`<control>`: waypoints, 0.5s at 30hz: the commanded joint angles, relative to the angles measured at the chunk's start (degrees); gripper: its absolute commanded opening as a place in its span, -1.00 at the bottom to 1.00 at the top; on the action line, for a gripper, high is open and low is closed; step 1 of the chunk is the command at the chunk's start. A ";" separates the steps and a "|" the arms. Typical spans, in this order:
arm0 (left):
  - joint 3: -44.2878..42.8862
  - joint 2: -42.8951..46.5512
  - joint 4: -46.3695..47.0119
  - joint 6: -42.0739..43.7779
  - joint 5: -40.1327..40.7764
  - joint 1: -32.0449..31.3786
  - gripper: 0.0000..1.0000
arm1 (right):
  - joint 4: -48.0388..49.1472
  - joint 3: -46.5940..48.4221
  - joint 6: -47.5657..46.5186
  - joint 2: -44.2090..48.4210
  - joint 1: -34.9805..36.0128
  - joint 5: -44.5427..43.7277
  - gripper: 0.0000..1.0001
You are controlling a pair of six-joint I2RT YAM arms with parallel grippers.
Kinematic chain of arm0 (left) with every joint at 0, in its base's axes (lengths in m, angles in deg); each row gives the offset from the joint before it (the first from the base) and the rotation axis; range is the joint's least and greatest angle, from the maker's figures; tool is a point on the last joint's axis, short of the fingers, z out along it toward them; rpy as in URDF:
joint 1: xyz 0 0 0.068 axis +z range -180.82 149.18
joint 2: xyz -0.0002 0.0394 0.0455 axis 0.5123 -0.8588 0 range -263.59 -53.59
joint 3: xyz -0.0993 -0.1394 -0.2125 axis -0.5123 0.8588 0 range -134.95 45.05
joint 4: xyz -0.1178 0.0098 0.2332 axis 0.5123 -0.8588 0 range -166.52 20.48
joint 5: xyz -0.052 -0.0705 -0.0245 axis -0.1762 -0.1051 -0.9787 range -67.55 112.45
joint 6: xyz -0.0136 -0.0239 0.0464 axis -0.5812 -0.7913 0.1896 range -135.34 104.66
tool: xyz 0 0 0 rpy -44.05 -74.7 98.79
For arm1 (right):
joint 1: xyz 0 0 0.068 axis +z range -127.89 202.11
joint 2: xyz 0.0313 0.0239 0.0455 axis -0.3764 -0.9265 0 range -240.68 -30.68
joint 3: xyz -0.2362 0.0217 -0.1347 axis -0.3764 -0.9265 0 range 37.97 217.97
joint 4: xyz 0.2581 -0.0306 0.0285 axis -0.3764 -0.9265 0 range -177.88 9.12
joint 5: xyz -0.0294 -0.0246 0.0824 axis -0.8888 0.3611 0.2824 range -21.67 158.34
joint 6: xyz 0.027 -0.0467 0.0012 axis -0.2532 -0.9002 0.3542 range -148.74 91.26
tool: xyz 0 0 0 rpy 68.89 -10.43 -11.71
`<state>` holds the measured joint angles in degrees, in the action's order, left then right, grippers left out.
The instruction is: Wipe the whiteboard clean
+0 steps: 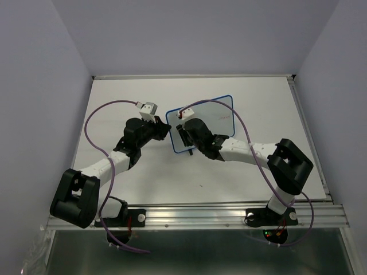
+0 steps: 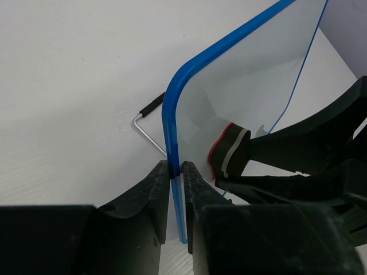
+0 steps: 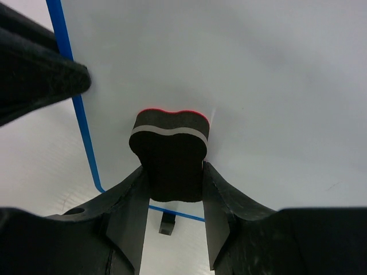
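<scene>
The whiteboard (image 1: 213, 112), white with a thin blue frame, stands tilted near the middle of the table. My left gripper (image 1: 170, 130) is shut on its left edge; in the left wrist view the jaws (image 2: 176, 169) pinch the blue frame (image 2: 171, 114). My right gripper (image 3: 175, 172) is shut on a black eraser (image 3: 170, 152) with a grey stripe and red face. The red face presses against the board's surface (image 3: 258, 74). The eraser also shows in the left wrist view (image 2: 229, 152). A faint red mark (image 1: 221, 117) shows on the board.
A bent wire stand (image 2: 146, 123) with a black tip sticks out behind the board. A small black foot (image 3: 166, 222) sits below the board's lower edge. The white table (image 1: 143, 183) is walled at the back and both sides. Purple cables (image 1: 97, 120) loop over both arms.
</scene>
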<state>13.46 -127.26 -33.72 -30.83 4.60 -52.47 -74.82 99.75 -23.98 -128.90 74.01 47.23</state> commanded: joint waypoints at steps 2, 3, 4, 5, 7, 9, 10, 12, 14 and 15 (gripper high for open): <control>0.31 0.10 0.24 0.98 -0.08 -0.06 -1.00 | 4.66 4.93 0.52 -1.54 0.04 -5.70 -0.99; 0.31 0.10 0.16 0.98 -0.17 0.03 -1.00 | 4.74 5.02 0.69 -1.54 0.04 -5.44 -0.99; 0.31 0.10 0.24 0.98 -0.17 -0.06 -1.00 | 4.75 4.93 0.87 -1.63 0.04 -5.27 -0.99; 0.31 0.19 0.24 0.98 -0.17 -0.06 -1.00 | 4.66 4.76 1.57 -1.72 0.04 -5.26 -0.99; 0.48 0.37 0.24 1.16 -0.17 -0.06 -1.00 | 4.66 3.45 2.36 -1.72 0.04 -4.47 -0.99; 0.48 0.63 0.24 1.25 -0.26 -0.06 -1.00 | 4.22 2.30 2.80 -1.63 0.04 -3.34 -0.99; 0.48 0.72 0.24 1.25 -0.26 -0.06 -1.00 | 3.70 0.99 3.41 -1.54 0.04 -1.94 -0.99; 0.48 0.81 0.16 1.25 -0.26 -0.06 -1.00 | 3.25 -0.51 4.38 -1.28 0.04 0.79 -0.99; 0.48 0.81 0.16 1.42 -0.26 -0.06 -1.00 | 3.16 -2.53 5.17 -1.37 0.04 1.76 -0.99; 0.39 0.81 0.24 1.42 -0.35 0.03 -1.00 | 2.90 -2.98 5.26 -1.45 0.04 2.11 -0.99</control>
<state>13.48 -127.26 -33.79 -30.81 4.91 -52.47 -72.28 99.81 -20.90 -129.69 74.05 46.25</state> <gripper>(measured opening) 0.242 0.436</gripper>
